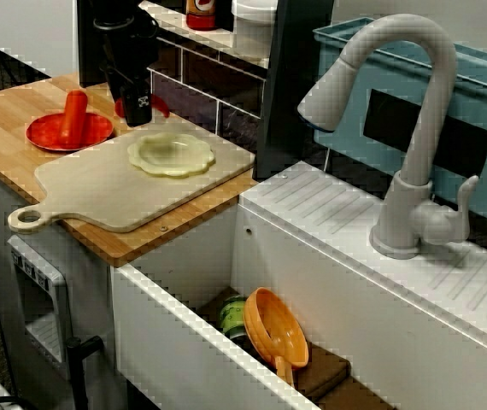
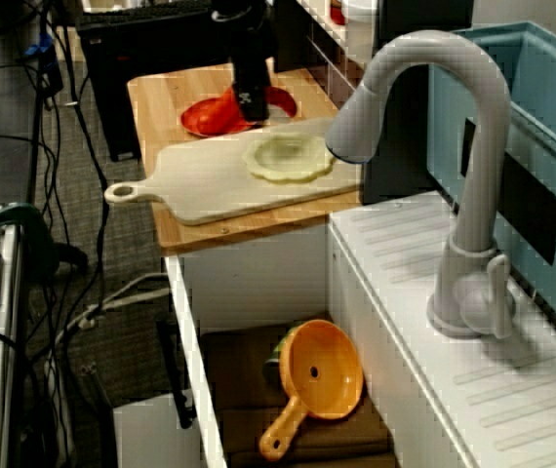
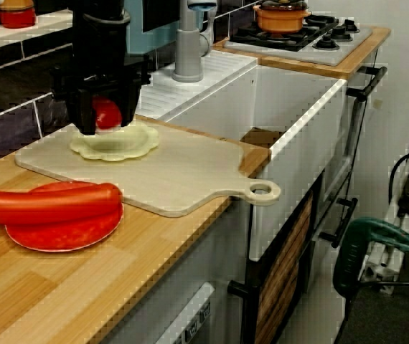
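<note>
Where the wooden counter (image 3: 61, 287) comes closest in the low view along it, a red plate (image 3: 61, 233) lies flat with a red sausage (image 3: 50, 203) resting lengthwise on it. Just behind the plate sits a pale cutting board (image 3: 183, 172), its round-holed handle pointing toward the counter's front edge beside the sink. On the far part of the board lies a pale scalloped dish (image 3: 118, 143). The black hand (image 3: 106, 119) hangs straight down over the dish's back rim, its fingers closed around a red ball (image 3: 107, 112). The ball sits low between them, clear of the dish. In the view over the sink the hand (image 1: 138, 107) stands between the plate and the dish, with the red showing at its side. Beyond the board the white sink (image 3: 298, 100) drops away. An orange strainer (image 1: 282, 329) leans there against a green can (image 1: 235, 316). Farther on rises the grey tap (image 3: 188, 50) on its ribbed ledge. Farthest away, an orange pot (image 3: 283, 16) stands on the stove (image 3: 334, 36).
</note>
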Tool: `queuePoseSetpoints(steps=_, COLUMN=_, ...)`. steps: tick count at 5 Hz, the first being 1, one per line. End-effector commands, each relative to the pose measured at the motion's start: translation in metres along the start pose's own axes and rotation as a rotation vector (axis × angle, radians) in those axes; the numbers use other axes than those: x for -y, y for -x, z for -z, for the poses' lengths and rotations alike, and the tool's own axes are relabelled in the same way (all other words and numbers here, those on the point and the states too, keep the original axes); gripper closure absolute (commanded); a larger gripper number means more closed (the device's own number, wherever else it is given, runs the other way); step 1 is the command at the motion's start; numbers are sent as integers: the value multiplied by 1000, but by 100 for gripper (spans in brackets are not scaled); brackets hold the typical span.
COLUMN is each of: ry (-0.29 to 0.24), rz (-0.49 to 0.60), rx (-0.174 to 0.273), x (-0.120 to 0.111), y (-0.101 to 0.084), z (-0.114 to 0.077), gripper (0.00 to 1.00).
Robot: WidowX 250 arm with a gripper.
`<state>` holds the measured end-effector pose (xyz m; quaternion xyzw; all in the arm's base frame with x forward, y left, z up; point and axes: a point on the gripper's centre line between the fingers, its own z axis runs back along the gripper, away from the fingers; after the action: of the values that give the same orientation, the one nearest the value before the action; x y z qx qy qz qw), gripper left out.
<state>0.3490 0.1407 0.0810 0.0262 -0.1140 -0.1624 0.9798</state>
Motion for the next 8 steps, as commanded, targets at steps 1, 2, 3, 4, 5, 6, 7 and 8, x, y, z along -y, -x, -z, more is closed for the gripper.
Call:
queuePoseSetpoints(steps=1, ry=-65, rz=-39, rx=23, x=2, y=24, z=-29, gripper=100)
queuePoseSetpoints(steps=2, ry=-79, rz=-62, rx=19, x=8, y=38, z=-29, gripper=100)
queuePoseSetpoints(steps=3, ry=-84, rz=-64, rx=14, x=11, y=44, z=-30, gripper=100)
queuePoseSetpoints(steps=4, ry=-86, rz=-64, rx=0, x=15, y=52, z=-30, gripper=100)
queuePoseSetpoints(steps=5, ry=-75, rz=-69, rx=-26, x=19, y=59, z=-29, gripper=100)
queuePoseSetpoints(steps=6, ry=-76, rz=-72, rx=-27, x=25, y=72, z=-32, gripper=100)
queuePoseSetpoints(steps=7, ry=-79, rz=-88, rx=-21, x=32, y=80, z=-32, gripper=100)
queuePoseSetpoints(steps=8, ry=-81, rz=-115, rx=-23, x=38, y=85, z=-27, gripper=100)
